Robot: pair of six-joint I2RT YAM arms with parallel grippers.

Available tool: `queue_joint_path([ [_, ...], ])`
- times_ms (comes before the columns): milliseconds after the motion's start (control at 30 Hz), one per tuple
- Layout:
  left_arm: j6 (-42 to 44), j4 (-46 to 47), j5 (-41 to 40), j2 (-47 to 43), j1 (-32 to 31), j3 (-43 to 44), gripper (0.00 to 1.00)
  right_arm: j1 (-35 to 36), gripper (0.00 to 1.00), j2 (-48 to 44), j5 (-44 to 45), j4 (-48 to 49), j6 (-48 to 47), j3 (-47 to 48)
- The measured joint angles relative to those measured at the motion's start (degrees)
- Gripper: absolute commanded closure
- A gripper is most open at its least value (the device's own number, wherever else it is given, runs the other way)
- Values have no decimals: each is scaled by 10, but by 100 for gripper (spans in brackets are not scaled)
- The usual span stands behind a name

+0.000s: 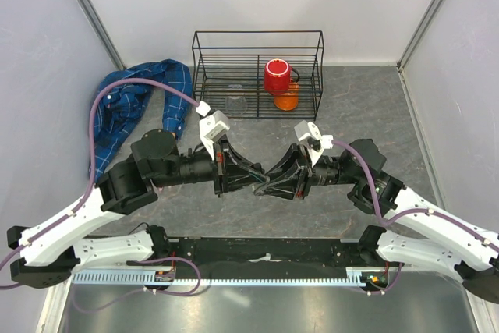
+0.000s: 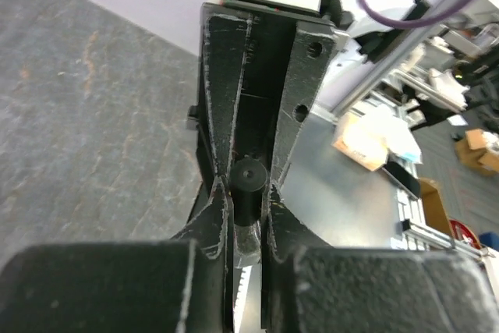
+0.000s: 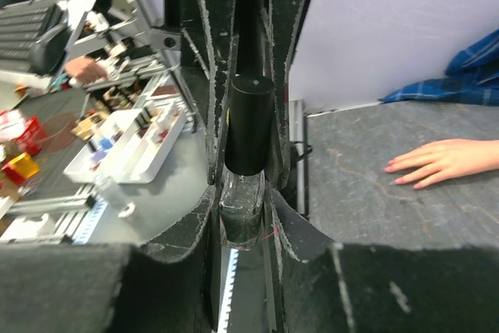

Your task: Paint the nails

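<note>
The grey stone-look table (image 1: 390, 115) spreads under both my arms, which reach in from the near edge and meet tip to tip over its middle. At the far left lies a crumpled blue plaid shirt (image 1: 140, 107). Beside it, against the back wall, stands a black wire basket (image 1: 257, 34) holding a red cup (image 1: 277, 77) mouth-down, with something orange just beneath it.

The peach-skinned fake hand (image 3: 440, 161) shows only in my right wrist view. It lies flat on the table, palm down, with its blue plaid sleeve (image 3: 468, 76) behind it at the foot of the white wall. It is well apart from what I am gripping. From above I cannot pick it out.

My right gripper (image 3: 243, 193) is clamped on the clear glass body of a small nail-polish bottle (image 3: 240, 220), with the neck pointing away from my wrist. My left gripper (image 2: 248, 200) is closed tight around the bottle's black cylindrical cap (image 3: 249, 126), so the bottle is pinched between both sets of fingers, off the table.

The nails (image 3: 390, 168) are tiny pinkish tips on the outstretched fingers, pointing toward the bottle but nowhere near touching it.
</note>
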Motion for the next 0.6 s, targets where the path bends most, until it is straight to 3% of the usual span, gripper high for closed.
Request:
queue_joint_path([
  [100, 8, -34, -35, 21, 0, 33, 98, 0, 100, -4, 42, -15, -9, 4],
  [200, 1, -61, -127, 42, -2, 57, 98, 4, 100, -2, 129, -46, -31, 14],
  [433, -76, -186, -397, 155, -4, 139, 98, 129, 100, 90, 572, -125, -142, 67],
  [567, -111, -222, -463, 236, -4, 194, 98, 145, 100, 120, 709, -132, -178, 70],
  [600, -116, -222, -470, 249, -4, 200, 93, 145, 100, 123, 729, -135, -187, 70],
])
